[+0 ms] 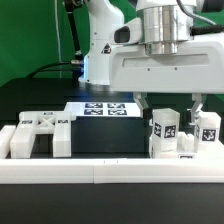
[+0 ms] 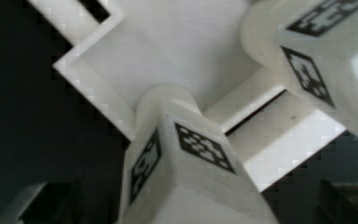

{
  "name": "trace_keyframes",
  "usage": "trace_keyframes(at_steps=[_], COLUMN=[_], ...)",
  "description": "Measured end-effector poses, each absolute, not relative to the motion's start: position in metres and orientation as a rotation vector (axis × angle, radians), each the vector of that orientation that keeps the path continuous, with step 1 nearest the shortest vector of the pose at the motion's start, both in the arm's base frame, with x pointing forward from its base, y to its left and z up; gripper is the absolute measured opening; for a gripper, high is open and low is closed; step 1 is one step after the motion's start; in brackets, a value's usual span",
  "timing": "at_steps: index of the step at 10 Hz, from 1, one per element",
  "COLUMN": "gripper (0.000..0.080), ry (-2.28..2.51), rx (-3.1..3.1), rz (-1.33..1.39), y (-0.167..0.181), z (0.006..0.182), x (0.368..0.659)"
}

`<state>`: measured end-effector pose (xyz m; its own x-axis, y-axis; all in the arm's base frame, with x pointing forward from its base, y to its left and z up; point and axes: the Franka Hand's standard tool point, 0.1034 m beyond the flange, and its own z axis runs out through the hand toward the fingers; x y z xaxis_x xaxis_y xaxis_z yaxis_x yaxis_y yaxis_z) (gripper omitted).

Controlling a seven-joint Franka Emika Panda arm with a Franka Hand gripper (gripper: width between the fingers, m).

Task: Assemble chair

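Front border rail (image 1: pixel 110 172) with one tagged chair leg post (image 1: pixel 164 130) upright just behind it, long axis vertical, and a second leg post (image 1: pixel 207 130) farther along the rail: the gripper (image 1: pixel 170 104) hangs over the first, fingers (image 1: pixel 143 102) spread, gripping nothing, post directly beneath the gap.

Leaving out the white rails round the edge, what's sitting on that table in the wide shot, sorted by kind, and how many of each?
Upright tagged white blocks: 2
Chunky white frame piece: 1
Marker board: 1
White base under the blocks: 1
Total: 5
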<state>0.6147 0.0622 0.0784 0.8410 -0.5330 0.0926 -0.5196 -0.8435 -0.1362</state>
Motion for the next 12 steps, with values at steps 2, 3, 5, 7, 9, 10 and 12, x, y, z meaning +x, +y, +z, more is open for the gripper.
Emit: trace_keyframes(at_steps=[2,3,5,7,9,10,12], gripper=[0.0649,0.0649,0.0649,0.0649,0.0525,0.0388,0.0289], ry=[0.577,0.453,0.254,0.046,-0.190,-0.271,-0.316], rx=[-2.988,-3.015,-3.054,-3.085,-3.104,-3.103,-3.101], rz=[-0.209,-0.215,-0.227,-0.233,-0.236,-0.235,-0.237], y=[0.0605,0.0592,0.0594,0.0594,0.0591,0.0578,0.0573], z=[0.0791,0.0790,0.0791,0.0791,0.0790,0.0782,0.0783], x=[0.6158,0.6158,0.6161,0.6160,0.6160,0.6157,0.6159])
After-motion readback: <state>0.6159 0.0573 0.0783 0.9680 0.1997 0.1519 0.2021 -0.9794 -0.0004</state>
